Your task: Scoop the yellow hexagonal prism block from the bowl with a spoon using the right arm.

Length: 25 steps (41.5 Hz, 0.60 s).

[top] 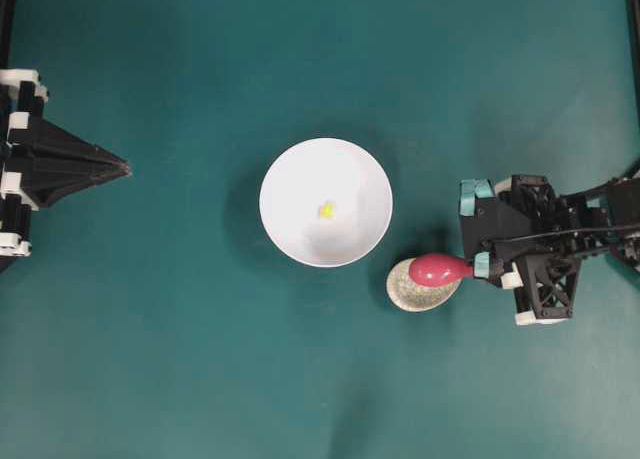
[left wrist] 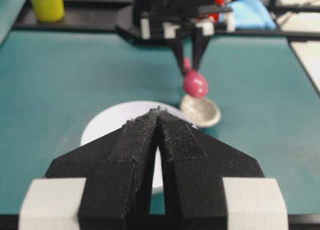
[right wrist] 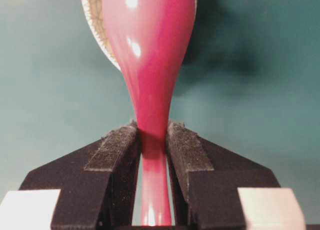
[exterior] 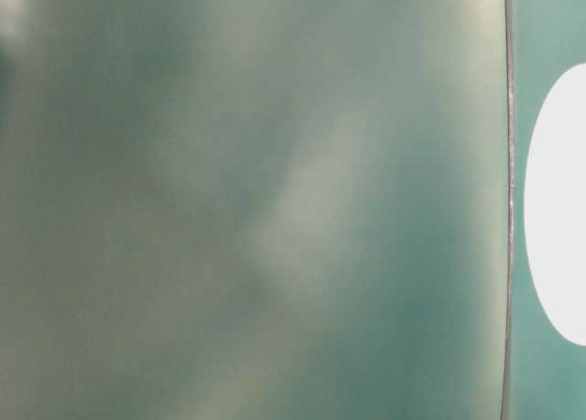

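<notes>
Pinching the spoon (top: 441, 269) by its handle, the right gripper (top: 478, 266) was positioned right of the bowl (top: 285, 229), the yellow block (top: 326, 210) lying leftward.

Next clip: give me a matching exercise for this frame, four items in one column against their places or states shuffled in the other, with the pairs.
Items:
1. yellow hexagonal prism block
2. spoon
3. left gripper
4. spoon rest

Places or states:
A. shut, holding nothing, left of the bowl
B. on the table, under the spoon's scoop
C. lying inside the bowl
D. handle clamped in the right gripper

Pairs: 1-C, 2-D, 3-A, 4-B
</notes>
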Each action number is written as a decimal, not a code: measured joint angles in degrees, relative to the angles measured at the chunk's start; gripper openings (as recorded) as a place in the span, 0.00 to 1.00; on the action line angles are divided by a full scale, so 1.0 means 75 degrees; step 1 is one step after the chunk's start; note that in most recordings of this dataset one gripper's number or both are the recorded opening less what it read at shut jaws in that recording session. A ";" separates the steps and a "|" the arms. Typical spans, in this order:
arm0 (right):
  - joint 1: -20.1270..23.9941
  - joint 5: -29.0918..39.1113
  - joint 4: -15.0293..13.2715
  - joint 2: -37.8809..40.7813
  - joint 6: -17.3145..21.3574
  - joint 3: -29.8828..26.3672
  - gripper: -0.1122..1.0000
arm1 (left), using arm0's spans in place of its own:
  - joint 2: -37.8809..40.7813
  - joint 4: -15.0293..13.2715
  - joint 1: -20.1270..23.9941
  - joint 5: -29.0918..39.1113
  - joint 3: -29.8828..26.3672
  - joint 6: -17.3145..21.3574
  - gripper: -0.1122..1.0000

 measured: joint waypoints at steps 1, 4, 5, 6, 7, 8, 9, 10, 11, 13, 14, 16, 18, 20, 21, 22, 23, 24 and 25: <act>0.0000 -0.0012 0.0000 0.0000 0.0000 0.0000 0.31 | 0.0000 0.0000 0.0000 0.0000 0.0012 0.0012 0.10; -0.0012 -0.0012 0.0000 0.0000 0.0023 0.0000 0.31 | 0.0000 0.0012 0.0000 0.0000 0.0000 0.0012 0.10; 0.0000 -0.0012 0.0000 0.0000 0.0023 -0.0012 0.31 | 0.0000 0.0000 0.0000 -0.0012 0.0000 0.0012 0.10; 0.0000 -0.0012 0.0000 0.0000 0.0023 -0.0012 0.31 | 0.0000 0.0000 0.0000 -0.0012 0.0000 0.0000 0.10; 0.0000 -0.0012 0.0000 0.0000 0.0023 -0.0023 0.31 | 0.0000 0.0012 0.0000 0.0000 0.0000 0.0000 0.10; -0.0012 -0.0012 0.0012 0.0000 0.0023 -0.0035 0.31 | 0.0000 0.0000 0.0000 0.0000 0.0000 0.0012 0.10; 0.0000 -0.0012 0.0012 0.0000 0.0023 -0.0059 0.31 | 0.0000 0.0012 0.0000 -0.0012 0.0000 0.0012 0.10; -0.0012 -0.0012 0.0000 0.0000 0.0023 -0.0082 0.31 | 0.0000 0.0012 0.0000 0.0000 0.0012 0.0012 0.10; 0.0000 -0.0012 0.0000 0.0000 0.0012 -0.0105 0.31 | 0.0000 0.0000 0.0000 -0.0012 0.0000 0.0000 0.10; -0.0012 -0.0012 0.0000 0.0000 -0.0023 -0.0152 0.31 | 0.0000 0.0012 0.0000 0.0000 0.0000 0.0012 0.10; 0.0000 -0.0012 0.0000 0.0000 -0.0047 -0.0164 0.31 | 0.0000 0.0012 0.0000 -0.0012 0.0000 0.0012 0.10; 0.0000 -0.0012 0.0000 0.0000 -0.0082 -0.0188 0.31 | 0.0000 0.0012 -0.0012 0.0000 0.0000 0.0012 0.10; 0.0000 -0.0012 0.0000 0.0000 -0.0082 -0.0211 0.31 | 0.0000 0.0012 0.0000 -0.0012 0.0000 0.0012 0.10; 0.0000 -0.0023 0.0000 0.0000 -0.0082 -0.0211 0.31 | 0.0000 0.0012 0.0000 0.0000 0.0012 0.0012 0.10; 0.0000 -0.0023 0.0000 0.0000 -0.0082 -0.0211 0.31 | 0.0000 0.0000 0.0000 0.0000 0.0012 0.0012 0.10; 0.0000 -0.0023 0.0000 0.0000 -0.0082 -0.0211 0.31 | 0.0012 0.0012 0.0000 0.0000 0.0012 0.0012 0.10; -0.0012 -0.0012 0.0000 0.0000 -0.0082 -0.0211 0.31 | 0.0000 0.0000 0.0000 -0.0012 0.0000 0.0000 0.10; -0.0012 -0.0023 0.0000 0.0000 -0.0082 -0.0211 0.31 | 0.0000 0.0000 0.0000 0.0000 0.0000 0.0012 0.10; 0.0000 -0.0023 0.0000 0.0000 -0.0082 -0.0211 0.32 | 0.0000 0.0012 0.0000 0.0000 0.0000 0.0012 0.10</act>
